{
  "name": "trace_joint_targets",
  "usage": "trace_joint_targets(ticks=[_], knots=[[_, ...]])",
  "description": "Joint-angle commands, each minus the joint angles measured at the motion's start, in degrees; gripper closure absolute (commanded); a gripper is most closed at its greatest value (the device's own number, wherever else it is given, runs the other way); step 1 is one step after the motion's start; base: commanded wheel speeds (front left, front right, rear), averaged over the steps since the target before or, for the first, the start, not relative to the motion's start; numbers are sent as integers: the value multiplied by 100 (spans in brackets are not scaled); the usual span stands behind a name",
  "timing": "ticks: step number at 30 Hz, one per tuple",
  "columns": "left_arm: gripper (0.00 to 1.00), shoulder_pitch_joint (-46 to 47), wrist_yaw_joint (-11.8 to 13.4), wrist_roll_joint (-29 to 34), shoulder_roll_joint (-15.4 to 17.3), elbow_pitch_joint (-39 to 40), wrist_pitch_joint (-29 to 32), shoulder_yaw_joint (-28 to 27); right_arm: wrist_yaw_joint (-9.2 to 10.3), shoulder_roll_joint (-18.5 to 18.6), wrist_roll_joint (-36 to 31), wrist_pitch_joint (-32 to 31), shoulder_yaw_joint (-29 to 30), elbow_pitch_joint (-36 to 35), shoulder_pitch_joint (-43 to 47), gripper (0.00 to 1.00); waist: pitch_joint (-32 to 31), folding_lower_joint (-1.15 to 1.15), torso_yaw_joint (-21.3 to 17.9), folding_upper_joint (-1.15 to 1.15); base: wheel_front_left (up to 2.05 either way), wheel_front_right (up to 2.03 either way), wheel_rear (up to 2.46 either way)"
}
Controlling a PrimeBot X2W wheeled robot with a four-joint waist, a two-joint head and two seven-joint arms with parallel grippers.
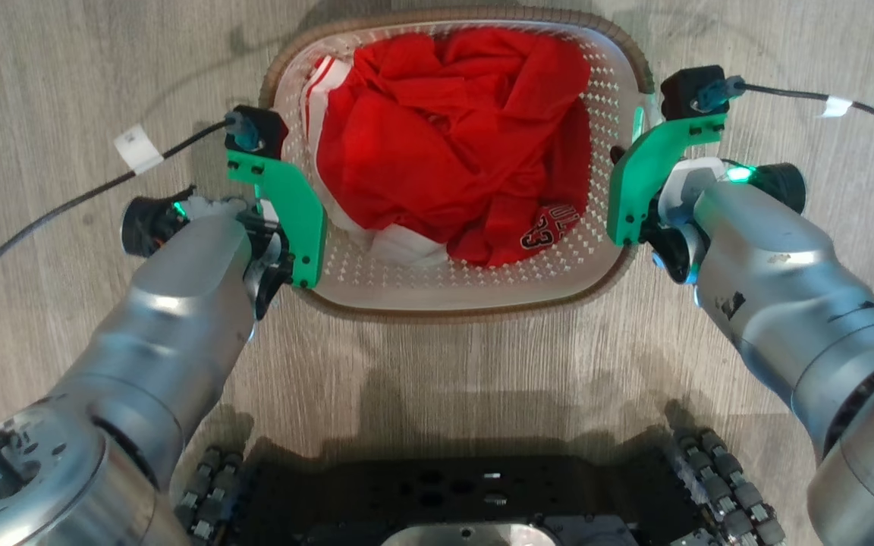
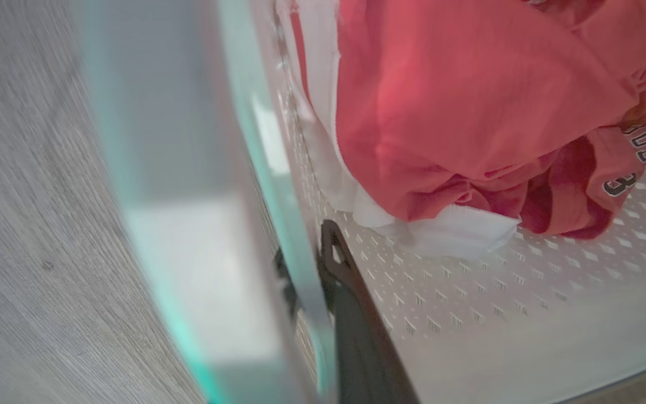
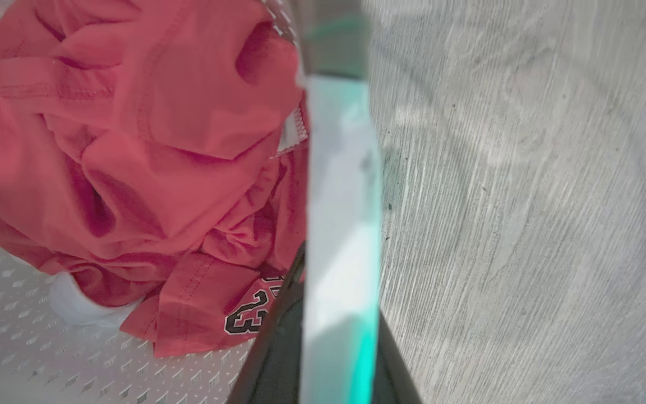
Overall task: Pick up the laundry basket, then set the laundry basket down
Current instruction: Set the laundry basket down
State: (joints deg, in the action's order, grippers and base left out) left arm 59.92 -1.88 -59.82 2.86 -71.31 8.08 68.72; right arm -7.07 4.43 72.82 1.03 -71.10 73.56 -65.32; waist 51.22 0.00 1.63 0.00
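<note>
head view / basket: basket (image 1: 452, 311) sits between the two arms, red clothes (image 1: 452, 144) piled inside, wood floor (image 1: 65, 91) all round; can't tell if it's off the floor yet
head view / left gripper: left gripper (image 1: 276, 256) at the basket's left side, tips hidden under the green bracket
head view / right gripper: right gripper (image 1: 653, 227) at the basket's right side, about level with the left one
head view / base: robot base (image 1: 452, 493) at the bottom of the picture, a strip of floor between it and the basket

left wrist view / grip: left gripper (image 2: 306, 252) narrow, pinched on the basket wall (image 2: 469, 314); one dark finger (image 2: 356, 325) lies against the inside, the other mostly hidden behind the blurred rim
left wrist view / load: clothes (image 2: 469, 101) bunched toward the far side, not touching the finger

right wrist view / grip: right gripper (image 3: 337, 336) narrow, straddling the rim (image 3: 340, 196), one finger inside, one outside; looks clamped
right wrist view / load: clothes (image 3: 132, 140) press up against the rim near the inner finger

step (judgement): two-arm carry, lift or lower
how to do well: move both arms together at equal height so the basket stays level; hold spacing fixed so the thin wall isn't bent or pulled out of either pinch
risk: uneven load could tip it; cloth caught under the right inner finger could weaken that hold
</note>
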Motion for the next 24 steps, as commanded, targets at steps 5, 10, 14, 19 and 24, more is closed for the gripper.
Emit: trace_joint_targets(ticks=[5,10,14,19,24], knots=[[100,92,-8,-16,2,135,43,107,-42,-142,33,28,-17,-83,94,100,70,0,18,0,0,0,0],[100,128,10,-29,2,150,21,163,-42,-146,46,21,-23,-64,84,100,97,0,41,0,0,0,0],[100,139,6,-56,2,188,13,198,-42,-148,77,-25,-22,-68,81,100,124,0,46,0,0,0,0],[100,167,46,-48,2,214,-47,238,-42,-150,86,-35,-28,-62,67,100,165,0,59,0,0,0,0],[0,208,376,8,2,158,-270,277,-42,-151,149,-121,3,-21,85,0,183,0,83,0,0,0,0]])
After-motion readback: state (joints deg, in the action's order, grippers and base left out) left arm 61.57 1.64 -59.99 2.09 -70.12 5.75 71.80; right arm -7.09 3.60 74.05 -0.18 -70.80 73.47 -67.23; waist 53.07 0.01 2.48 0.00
